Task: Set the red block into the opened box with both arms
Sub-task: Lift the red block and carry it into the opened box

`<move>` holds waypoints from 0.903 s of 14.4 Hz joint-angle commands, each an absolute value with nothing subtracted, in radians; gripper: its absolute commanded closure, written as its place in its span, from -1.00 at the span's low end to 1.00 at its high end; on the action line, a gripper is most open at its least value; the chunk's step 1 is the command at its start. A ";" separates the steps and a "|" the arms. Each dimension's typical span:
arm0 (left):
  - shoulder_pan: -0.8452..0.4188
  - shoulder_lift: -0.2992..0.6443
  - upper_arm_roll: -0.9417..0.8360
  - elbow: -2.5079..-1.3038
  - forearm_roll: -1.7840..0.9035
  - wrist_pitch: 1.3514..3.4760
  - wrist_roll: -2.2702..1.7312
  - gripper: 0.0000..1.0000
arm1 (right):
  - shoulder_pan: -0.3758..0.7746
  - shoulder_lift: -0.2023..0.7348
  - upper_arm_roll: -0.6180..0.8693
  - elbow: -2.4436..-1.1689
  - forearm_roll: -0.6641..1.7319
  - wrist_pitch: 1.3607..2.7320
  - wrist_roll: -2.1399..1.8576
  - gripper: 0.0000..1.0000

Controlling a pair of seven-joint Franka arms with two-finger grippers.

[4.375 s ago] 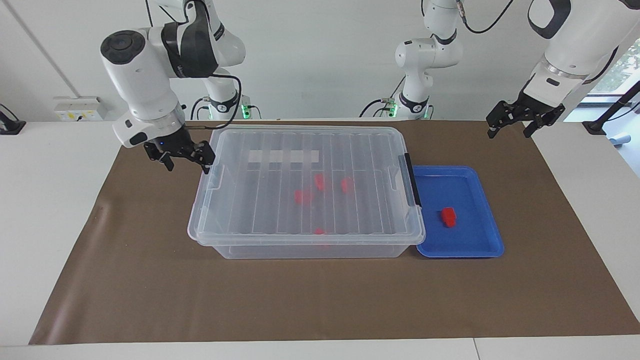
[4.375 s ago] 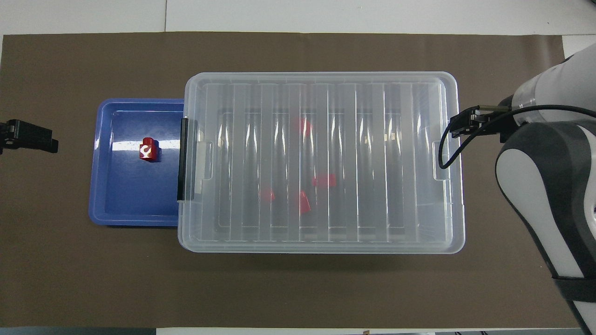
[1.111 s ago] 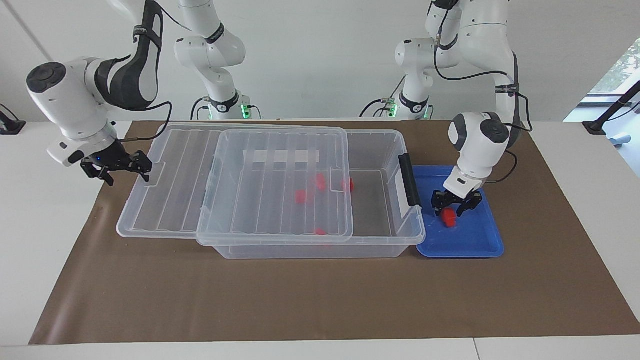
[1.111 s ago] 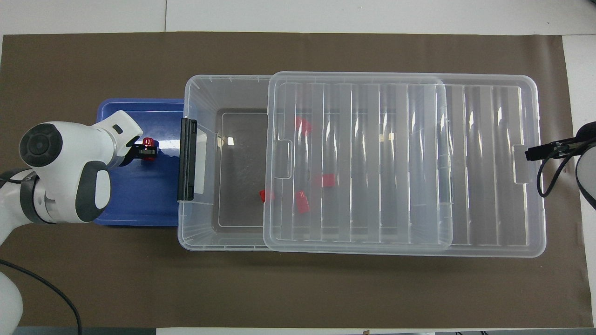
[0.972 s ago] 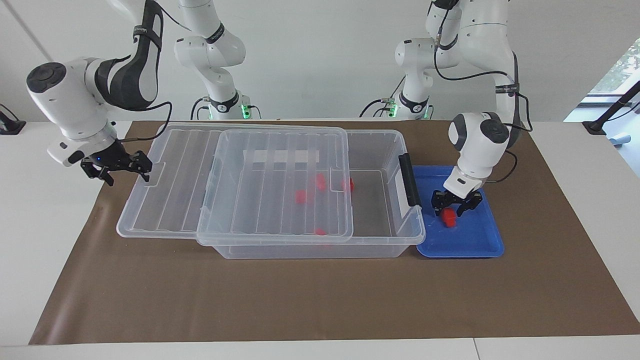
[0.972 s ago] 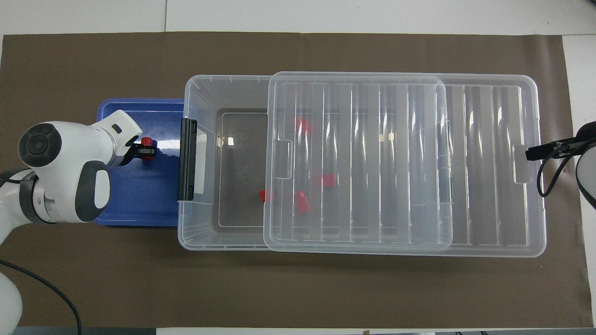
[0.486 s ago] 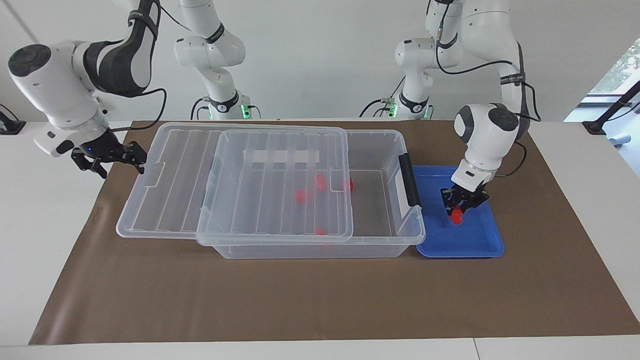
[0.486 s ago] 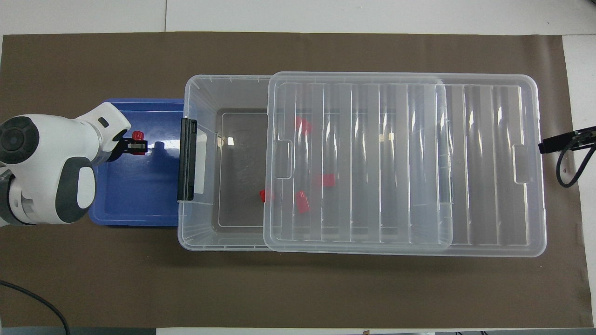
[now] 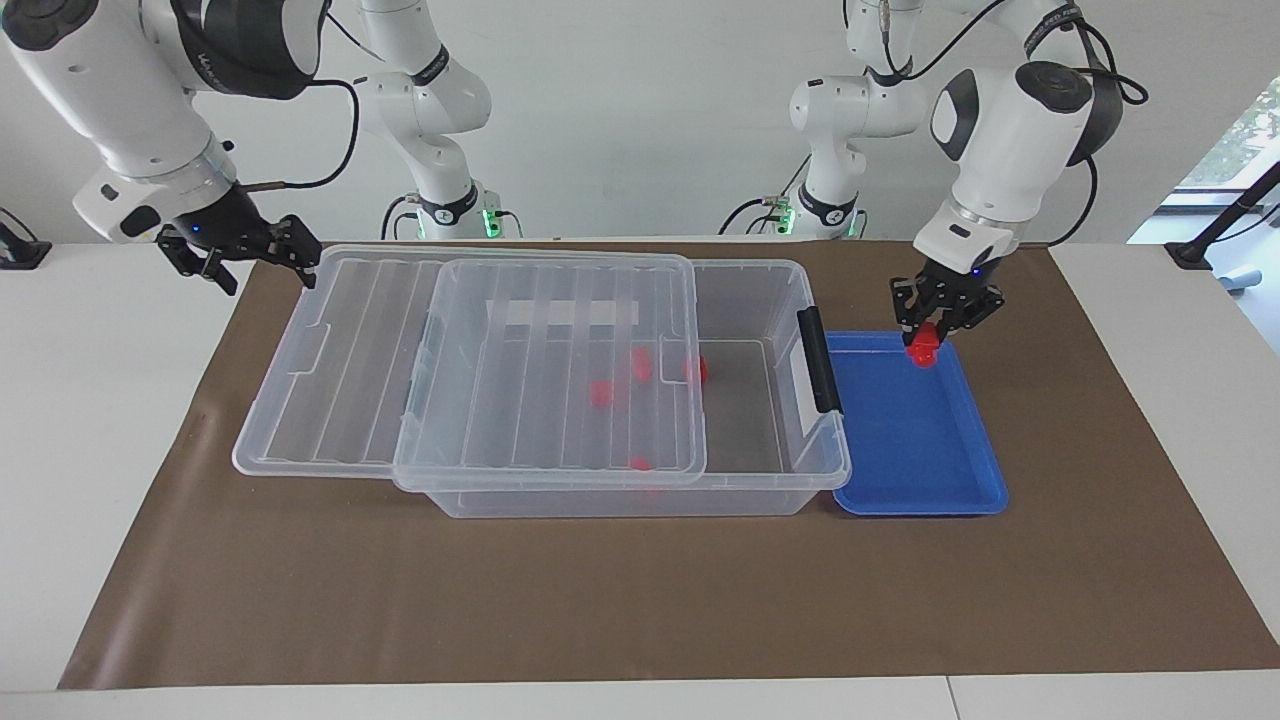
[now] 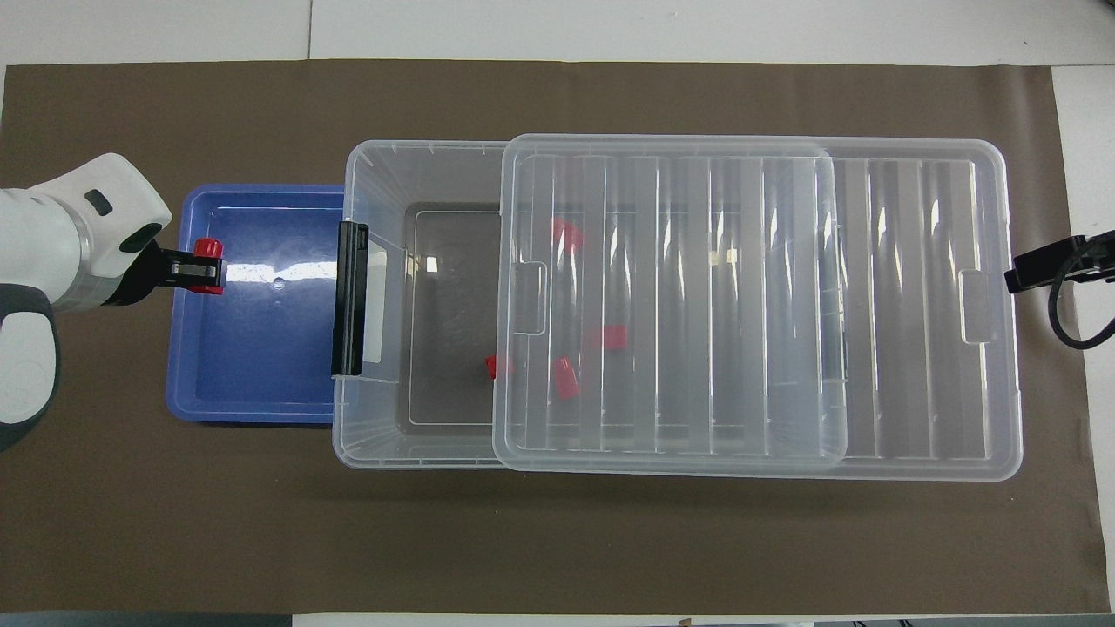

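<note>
The red block (image 9: pixel 923 348) hangs above the blue tray's edge farthest from the clear box, with my left gripper (image 9: pixel 936 334) shut on it. In the overhead view the same red block (image 10: pixel 207 249) shows between the left gripper's (image 10: pixel 203 268) fingers. The clear box (image 9: pixel 620 500) stands mid-table. Its ribbed lid (image 9: pixel 330 380) is slid toward the right arm's end, leaving the box (image 10: pixel 348 174) open at the end by the black handle (image 9: pixel 822 360). My right gripper (image 9: pixel 262 268) hovers open by the lid's end, holding nothing; it shows as the right gripper (image 10: pixel 1037 266) at the overhead view's edge.
The shallow blue tray (image 9: pixel 920 450) sits against the box's handle end, with nothing lying in it. Several red blocks (image 9: pixel 600 392) lie on the box floor, mostly under the lid (image 10: pixel 915 305). Brown paper covers the table.
The left gripper closed on the red block and lifted it off the tray, moving up. The right gripper rose from beside the lid's end.
</note>
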State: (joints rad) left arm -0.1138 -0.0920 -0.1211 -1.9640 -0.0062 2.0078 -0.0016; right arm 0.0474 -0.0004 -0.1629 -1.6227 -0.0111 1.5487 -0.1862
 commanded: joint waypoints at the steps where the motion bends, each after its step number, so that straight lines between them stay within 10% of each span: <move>1: -0.197 -0.074 -0.147 -1.942 0.006 2.006 -0.109 1.00 | 0.043 -0.015 -0.160 -1.631 0.002 1.537 -0.173 -1.00; 13: -0.396 0.202 -0.149 -1.974 0.031 2.313 -0.305 1.00 | 0.043 -0.014 -0.163 -1.632 -0.002 1.545 -0.175 -1.00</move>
